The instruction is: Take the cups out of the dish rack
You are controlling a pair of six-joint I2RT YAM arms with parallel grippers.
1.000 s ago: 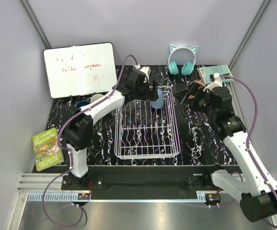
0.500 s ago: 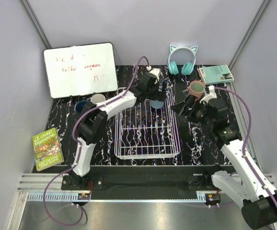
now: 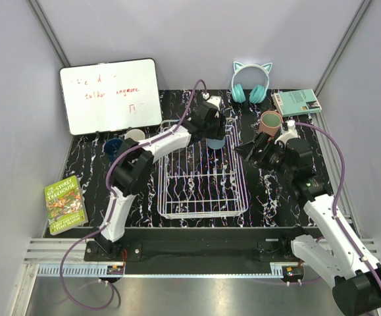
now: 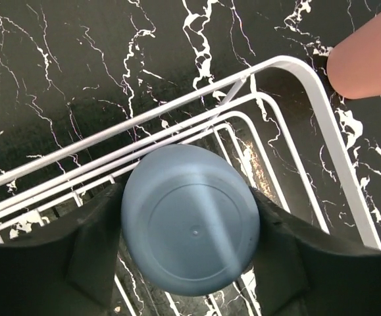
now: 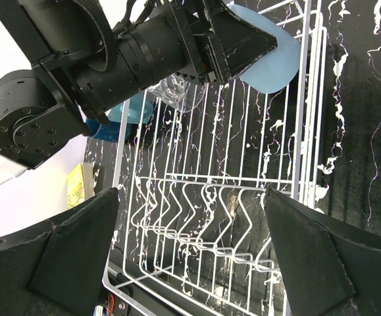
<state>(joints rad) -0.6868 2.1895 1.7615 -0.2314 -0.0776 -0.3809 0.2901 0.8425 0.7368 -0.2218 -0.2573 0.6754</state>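
Observation:
The white wire dish rack (image 3: 200, 172) lies mid-table. At its far right corner a light-blue cup (image 3: 216, 141) stands upside down, and my left gripper (image 3: 213, 131) is shut on it. In the left wrist view both fingers (image 4: 97, 253) press the sides of the light-blue cup (image 4: 190, 227), over the dish rack's corner wires (image 4: 338, 148). My right gripper (image 3: 248, 150) hovers open beside the rack's right edge, holding nothing. A salmon-pink cup (image 3: 269, 120) stands on the table right of the rack. What looks like a clear glass (image 5: 180, 92) sits in the rack under the left arm.
A dark navy mug (image 3: 113, 145) and a pale cup (image 3: 135, 135) stand left of the rack. Along the back are a whiteboard (image 3: 110, 96), teal cat-ear headphones (image 3: 251, 85) and a teal box (image 3: 297, 101). A book (image 3: 64, 205) lies at the front left.
My left gripper has reached further right over the rack's far corner and closed its fingers onto the light-blue cup. My right arm lowered a little beside the salmon-pink cup.

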